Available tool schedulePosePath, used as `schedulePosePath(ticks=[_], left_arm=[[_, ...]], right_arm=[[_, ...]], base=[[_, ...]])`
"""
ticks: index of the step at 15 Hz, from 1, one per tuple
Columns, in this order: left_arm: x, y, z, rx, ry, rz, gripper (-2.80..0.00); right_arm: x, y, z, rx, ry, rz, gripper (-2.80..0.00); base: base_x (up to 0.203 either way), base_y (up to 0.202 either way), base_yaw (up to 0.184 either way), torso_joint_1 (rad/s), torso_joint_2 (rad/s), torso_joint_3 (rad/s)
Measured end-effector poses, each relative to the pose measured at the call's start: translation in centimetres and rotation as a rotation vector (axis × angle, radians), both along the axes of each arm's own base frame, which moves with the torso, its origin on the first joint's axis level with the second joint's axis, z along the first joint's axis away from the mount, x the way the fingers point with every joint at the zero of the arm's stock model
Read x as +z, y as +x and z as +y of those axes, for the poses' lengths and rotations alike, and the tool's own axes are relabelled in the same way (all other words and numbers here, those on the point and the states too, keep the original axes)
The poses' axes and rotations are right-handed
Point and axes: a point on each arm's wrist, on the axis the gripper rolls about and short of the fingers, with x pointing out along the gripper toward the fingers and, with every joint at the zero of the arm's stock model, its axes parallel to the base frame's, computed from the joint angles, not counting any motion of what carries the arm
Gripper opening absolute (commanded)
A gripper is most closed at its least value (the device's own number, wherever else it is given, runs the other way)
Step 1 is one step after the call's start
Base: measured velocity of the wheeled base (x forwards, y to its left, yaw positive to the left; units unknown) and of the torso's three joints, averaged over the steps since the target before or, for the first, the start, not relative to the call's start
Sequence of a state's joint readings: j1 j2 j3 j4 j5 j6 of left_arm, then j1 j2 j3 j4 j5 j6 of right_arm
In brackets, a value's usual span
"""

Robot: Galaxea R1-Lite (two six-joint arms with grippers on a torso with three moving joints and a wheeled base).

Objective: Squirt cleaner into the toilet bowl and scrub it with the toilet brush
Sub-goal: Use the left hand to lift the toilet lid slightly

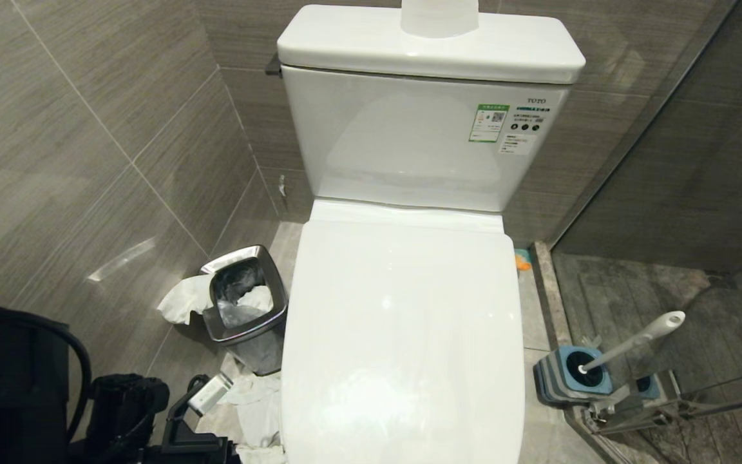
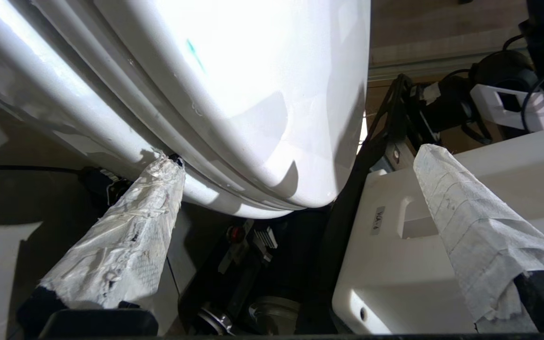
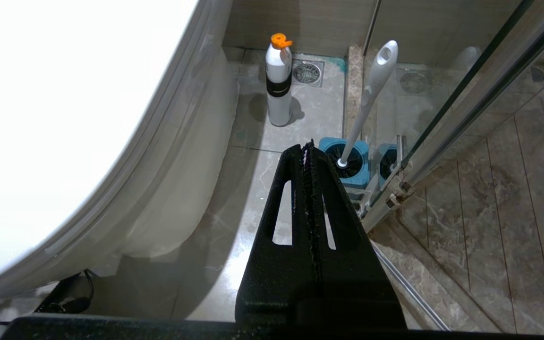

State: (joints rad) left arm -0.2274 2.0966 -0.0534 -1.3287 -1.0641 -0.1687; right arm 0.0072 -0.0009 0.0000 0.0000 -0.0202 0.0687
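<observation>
The left gripper point(image 2: 295, 156) has its jaws wide apart, one tip touching under the rim of the closed lid point(image 1: 403, 335); empty. The right gripper point(image 3: 309, 151), jaws together and empty, hangs near the brush point(image 3: 371, 94) in its holder point(image 3: 347, 163), the bottle point(image 3: 279, 80) beyond. Risk: a tip may slip off the glossy lid edge, leaving the bowl covered.
</observation>
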Motion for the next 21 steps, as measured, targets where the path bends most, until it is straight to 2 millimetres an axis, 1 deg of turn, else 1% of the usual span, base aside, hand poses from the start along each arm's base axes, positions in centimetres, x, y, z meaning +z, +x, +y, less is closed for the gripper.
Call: schedulePosePath(ticks=[8, 12, 15, 18, 21], left_arm=[[0.3, -0.5, -1.4, -0.063, -0.001, -0.001, 0.0], [0.4, -0.9, -2.0, -0.149, -0.066, 0.066, 0.0], [0.7, -0.7, -2.1, -0.158, -0.078, 0.066, 0.0], [1.4, -0.7, -2.1, -0.164, -0.099, 0.067, 0.0], [2.5, -0.6, -2.2, -0.157, -0.124, 0.074, 0.0]], right_arm=[[0.0, 0.0, 0.0, 0.0, 0.0, 0.0, -2.8], [0.0, 0.0, 0.0, 0.0, 0.0, 0.0, -2.8], [0.0, 0.0, 0.0, 0.001, 0.0, 0.0, -2.8], [0.0, 0.0, 0.0, 0.0, 0.0, 0.0, -2.8], [0.0, 0.0, 0.0, 0.0, 0.0, 0.0, -2.8]], base=[[0.0, 0.0, 0.0, 0.0, 0.0, 0.0], [0.0, 0.0, 0.0, 0.0, 0.0, 0.0], [0.0, 0.0, 0.0, 0.0, 0.0, 0.0], [0.0, 0.0, 0.0, 0.0, 0.0, 0.0], [0.0, 0.0, 0.0, 0.0, 0.0, 0.0]])
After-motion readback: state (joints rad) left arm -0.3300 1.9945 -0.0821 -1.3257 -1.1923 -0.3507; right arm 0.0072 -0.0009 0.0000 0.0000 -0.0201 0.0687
